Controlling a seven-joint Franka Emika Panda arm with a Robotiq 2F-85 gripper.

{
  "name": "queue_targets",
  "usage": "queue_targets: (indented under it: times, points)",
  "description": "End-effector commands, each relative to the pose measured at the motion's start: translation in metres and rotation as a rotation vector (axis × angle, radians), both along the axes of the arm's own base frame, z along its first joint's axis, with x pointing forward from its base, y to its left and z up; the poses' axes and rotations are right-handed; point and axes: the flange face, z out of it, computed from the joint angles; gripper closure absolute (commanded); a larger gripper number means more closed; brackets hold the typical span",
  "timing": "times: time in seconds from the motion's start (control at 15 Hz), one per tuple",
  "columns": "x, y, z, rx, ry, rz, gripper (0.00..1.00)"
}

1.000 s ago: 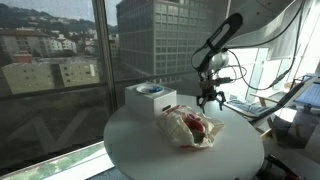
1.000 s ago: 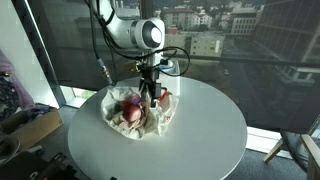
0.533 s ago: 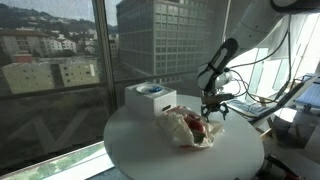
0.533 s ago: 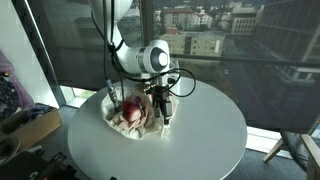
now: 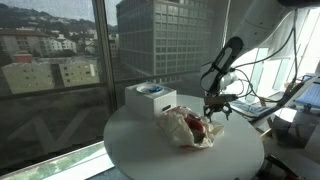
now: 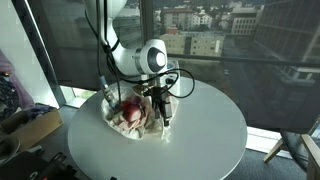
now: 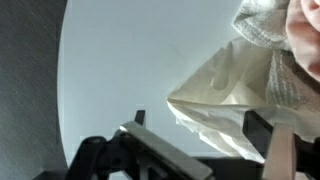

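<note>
Hand (image 6: pixel 165 119), seemingly open, at bag (image 6: pixel 140 128)

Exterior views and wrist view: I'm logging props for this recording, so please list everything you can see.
Table: one, white, round, by the windows.
Crumpled wrapping: one, cream-white, on the table.
Round items: at least one, red-pink, inside the wrapping.
Box: one, white with blue on top, on the table near the window.
Cardboard box: one, brown, beyond the table's edge.
Arm: one, white and black, above the wrapping.
Gripper: one, black, fingers apart at the wrapping's edge.
</note>
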Motion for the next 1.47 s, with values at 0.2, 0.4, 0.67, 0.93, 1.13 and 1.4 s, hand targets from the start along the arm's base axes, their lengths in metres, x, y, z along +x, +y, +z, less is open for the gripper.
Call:
queue_targets:
  times: [0.2, 0.4, 0.67, 0.93, 1.13, 1.4]
  points:
    - [-0.034, 0.016, 0.032, 0.017, 0.022, 0.052, 0.00]
    - [-0.028, 0.033, 0.018, 0.059, 0.021, 0.091, 0.00]
    - [-0.021, 0.044, -0.010, 0.070, 0.057, 0.124, 0.00]
    - [-0.017, 0.036, -0.035, 0.071, 0.066, 0.122, 0.00]
    - [-0.008, 0.030, -0.046, 0.052, 0.036, 0.121, 0.00]
    - [-0.002, 0.017, -0.050, 0.027, -0.011, 0.066, 0.00]
